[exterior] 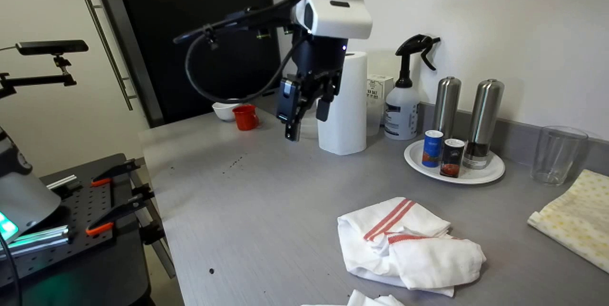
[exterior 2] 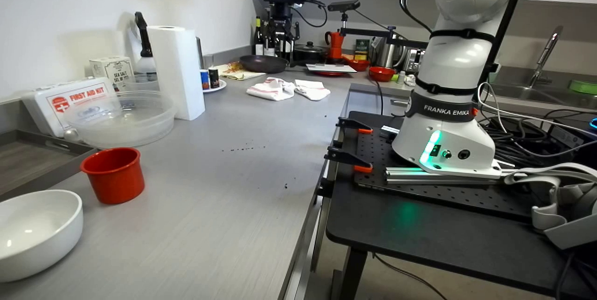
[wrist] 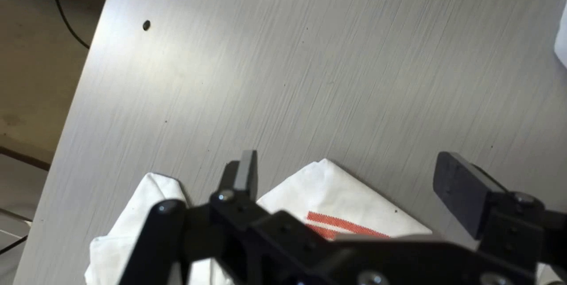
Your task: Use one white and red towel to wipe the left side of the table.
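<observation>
A folded white towel with red stripes (exterior: 368, 244) lies on the grey table (exterior: 257, 220); it also shows in an exterior view (exterior 2: 272, 89) and the wrist view (wrist: 328, 187). A second white towel lies beside it, cut off in an exterior view (exterior: 373, 301), fuller in an exterior view (exterior 2: 311, 89) and the wrist view (wrist: 124, 227). My gripper (exterior: 308, 124) is open and empty, high above the table. In the wrist view the striped towel lies below, between the spread fingers (wrist: 345, 161), partly hidden by the gripper body. Dark crumbs (exterior 2: 242, 149) lie on the table.
A paper towel roll (exterior: 343, 106), spray bottle (exterior: 400, 111) and plate with shakers (exterior: 414, 157) stand along the wall. A red mug (exterior 2: 114, 176), white bowl (exterior 2: 42, 234) and clear plastic container (exterior 2: 130, 122) stand at one end. A yellow cloth (exterior: 578, 220) and glass (exterior: 557, 156) lie nearby.
</observation>
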`<state>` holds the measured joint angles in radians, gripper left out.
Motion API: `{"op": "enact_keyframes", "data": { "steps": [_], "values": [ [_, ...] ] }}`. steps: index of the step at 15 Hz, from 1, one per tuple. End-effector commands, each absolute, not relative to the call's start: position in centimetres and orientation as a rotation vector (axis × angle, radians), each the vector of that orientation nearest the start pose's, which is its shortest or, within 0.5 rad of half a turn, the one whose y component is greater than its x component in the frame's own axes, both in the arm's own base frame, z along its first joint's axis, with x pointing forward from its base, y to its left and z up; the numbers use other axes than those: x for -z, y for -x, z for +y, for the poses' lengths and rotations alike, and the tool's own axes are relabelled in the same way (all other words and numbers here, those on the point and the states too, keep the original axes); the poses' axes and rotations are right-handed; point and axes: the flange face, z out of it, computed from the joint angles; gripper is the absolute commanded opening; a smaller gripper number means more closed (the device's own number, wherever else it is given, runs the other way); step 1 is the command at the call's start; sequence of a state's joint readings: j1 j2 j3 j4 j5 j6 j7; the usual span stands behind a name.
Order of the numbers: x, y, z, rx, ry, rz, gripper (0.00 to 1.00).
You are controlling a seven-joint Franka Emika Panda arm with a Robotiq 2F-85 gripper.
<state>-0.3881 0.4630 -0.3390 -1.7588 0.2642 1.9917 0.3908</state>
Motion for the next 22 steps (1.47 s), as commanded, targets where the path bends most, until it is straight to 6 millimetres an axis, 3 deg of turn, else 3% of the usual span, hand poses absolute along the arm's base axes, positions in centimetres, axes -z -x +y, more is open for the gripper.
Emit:
{"op": "enact_keyframes", "data": {
  "steps": [1,7,15,19,22],
  "values": [
    [-28.6,-51.9,-42.2,-0.258,2.528,1.812,1.00],
    [-26.2,-52.7,-46.5,-0.216,2.702,1.777,1.00],
    [-23.9,-52.9,-52.9,-0.045,2.900,1.531,1.00],
    [-22.7,-54.0,-53.9,0.061,2.952,1.362,1.00],
    [-21.8,-55.1,-53.5,0.125,2.961,1.242,1.00]
  ]
}}
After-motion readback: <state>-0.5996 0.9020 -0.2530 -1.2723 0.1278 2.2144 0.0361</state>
